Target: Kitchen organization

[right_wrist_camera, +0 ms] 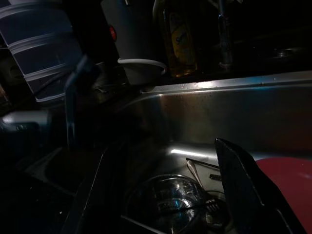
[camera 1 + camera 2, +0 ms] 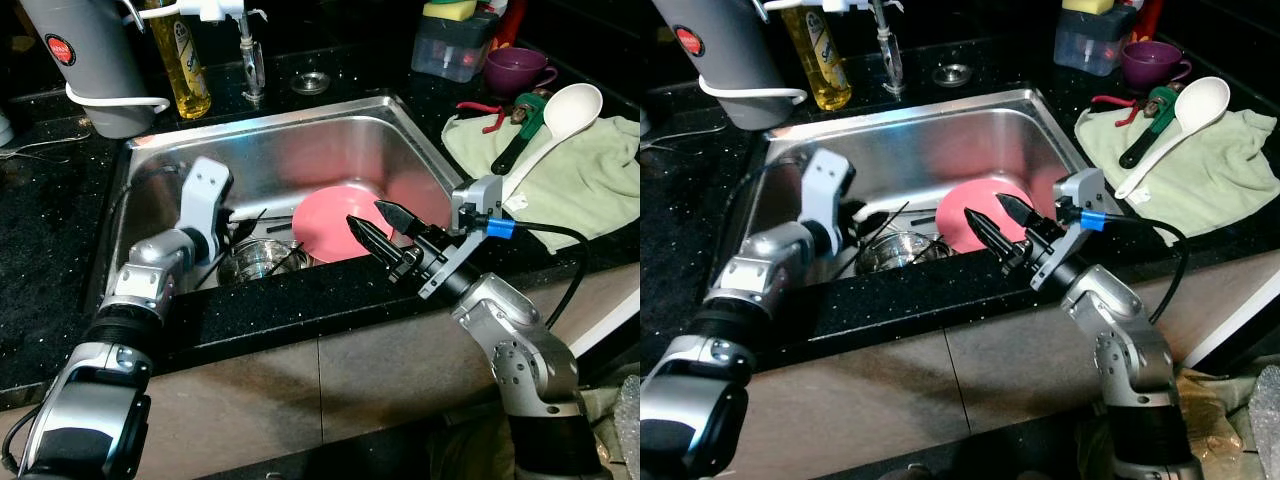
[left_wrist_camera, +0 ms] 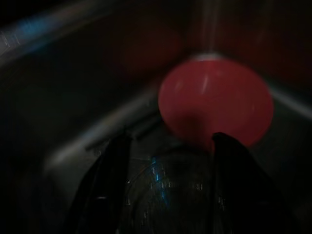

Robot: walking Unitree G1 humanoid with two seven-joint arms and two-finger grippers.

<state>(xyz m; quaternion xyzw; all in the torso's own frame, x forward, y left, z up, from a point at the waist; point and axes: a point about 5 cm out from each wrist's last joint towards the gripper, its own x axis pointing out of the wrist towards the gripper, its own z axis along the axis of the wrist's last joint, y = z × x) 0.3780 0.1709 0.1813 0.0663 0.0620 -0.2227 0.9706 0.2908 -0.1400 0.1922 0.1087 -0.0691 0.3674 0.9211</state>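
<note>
Left eye view: both grippers over the sink (image 2: 400,125).
Right gripper (image 2: 383,232) and left gripper (image 3: 168,146) fingers spread, empty; pink plate (image 2: 335,222) between them may slip against the steel bowl (image 2: 262,258).

- Both arms are built of rounded silver-grey metal segments joined by black collars.
- The right gripper (image 2: 385,232) has two long, tapered black fingers.
- A blue connector with a black cable sits on the right wrist's silver bracket.
- The left wrist carries a pale grey block.
</note>
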